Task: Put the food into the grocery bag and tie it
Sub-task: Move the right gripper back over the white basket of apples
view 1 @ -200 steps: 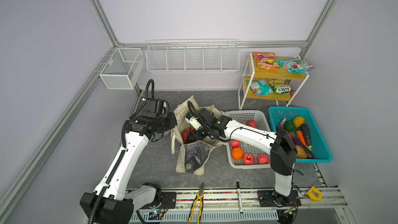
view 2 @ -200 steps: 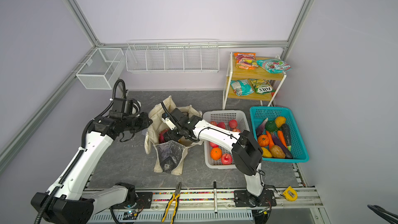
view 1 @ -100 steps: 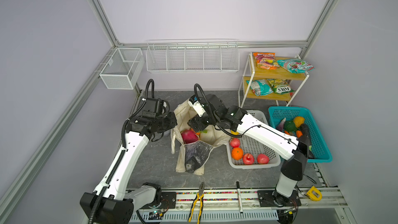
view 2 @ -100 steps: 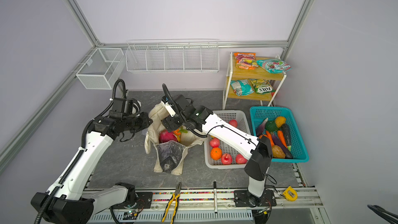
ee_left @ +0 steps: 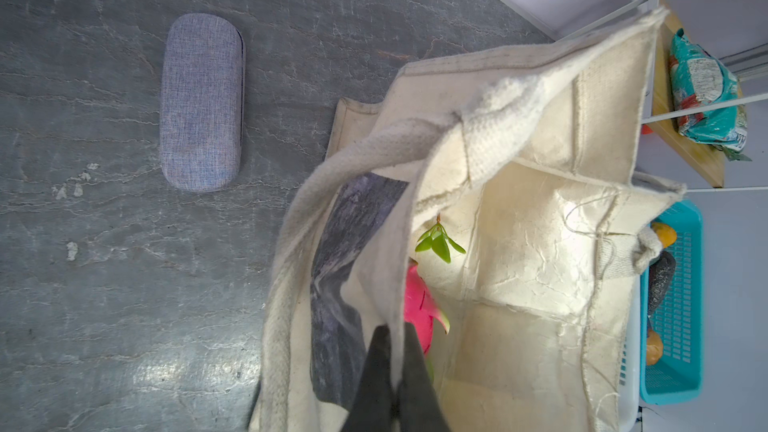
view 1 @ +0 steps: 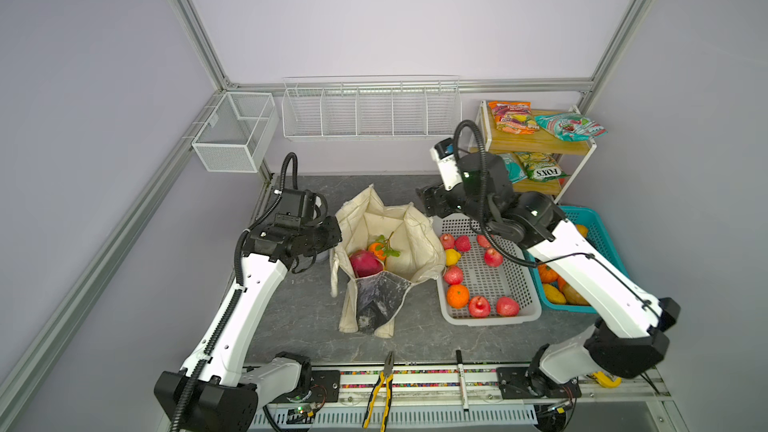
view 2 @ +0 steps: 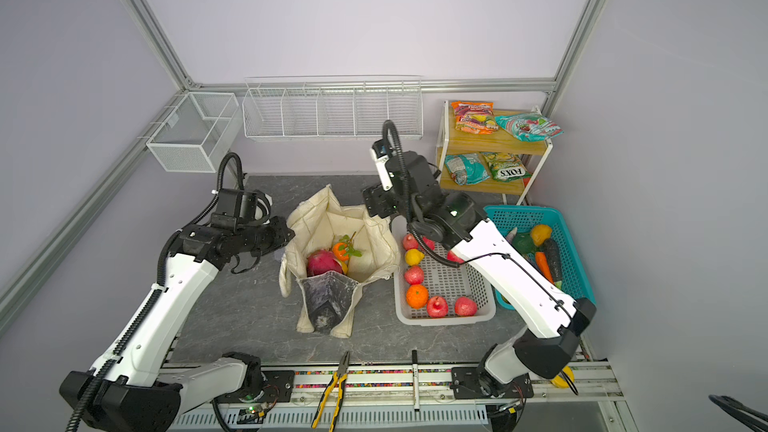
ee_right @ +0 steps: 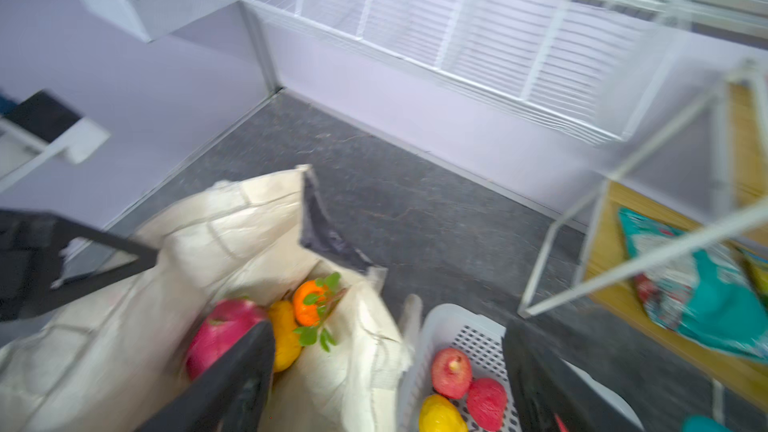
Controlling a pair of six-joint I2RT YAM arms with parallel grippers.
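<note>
The bag (view 1: 419, 251) stood open at mid-table (view 1: 303, 317), with a dragon fruit (view 1: 365, 263) and an orange (view 1: 377, 250) inside. The left gripper (view 1: 332, 238), at the bag's left, was clamped on the left rim, holding the mouth open. The right gripper (view 1: 428, 201) hung empty with its jaws spread wide, above the far left corner of the white basket (view 1: 490, 320) and just right of the bag. Loose fruit (view 1: 493, 257) lay in that basket, nearer than the gripper and to its right. Packets (view 1: 513, 118) sat on the shelf (view 1: 536, 141), farther right. The right arm looked the nearer one for the next pick.
</note>
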